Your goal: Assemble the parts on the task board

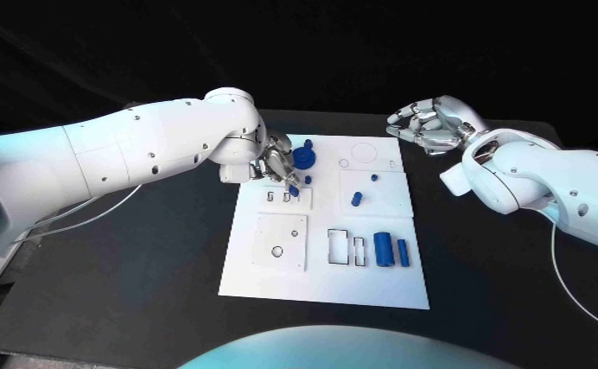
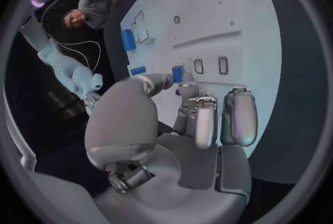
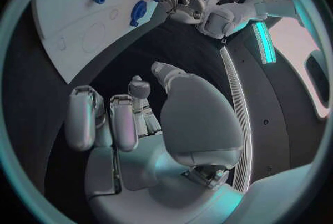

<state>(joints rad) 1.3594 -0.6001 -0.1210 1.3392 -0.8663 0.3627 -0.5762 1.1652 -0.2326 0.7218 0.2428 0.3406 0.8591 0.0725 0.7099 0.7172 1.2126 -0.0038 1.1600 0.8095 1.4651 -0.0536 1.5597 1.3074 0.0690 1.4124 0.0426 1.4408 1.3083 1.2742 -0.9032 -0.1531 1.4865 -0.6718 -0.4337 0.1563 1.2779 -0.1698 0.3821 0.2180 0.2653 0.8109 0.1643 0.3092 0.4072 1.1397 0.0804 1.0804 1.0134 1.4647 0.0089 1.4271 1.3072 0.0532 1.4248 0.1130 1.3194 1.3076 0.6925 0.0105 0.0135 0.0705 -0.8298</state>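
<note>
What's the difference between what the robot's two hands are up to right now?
The left hand is over the far left part of the white board, its fingers down among the small blue pieces and seemingly pinching one; the right hand hangs off the board's far right corner, above the black table. The right hand's fingers are curled in on nothing. Both are silver hands on white arms.

Your left hand [image 1: 276, 166] reaches in low, fingers curled downward. Your right hand [image 1: 428, 126] hovers apart, fingers curled inward, holding nothing.
</note>
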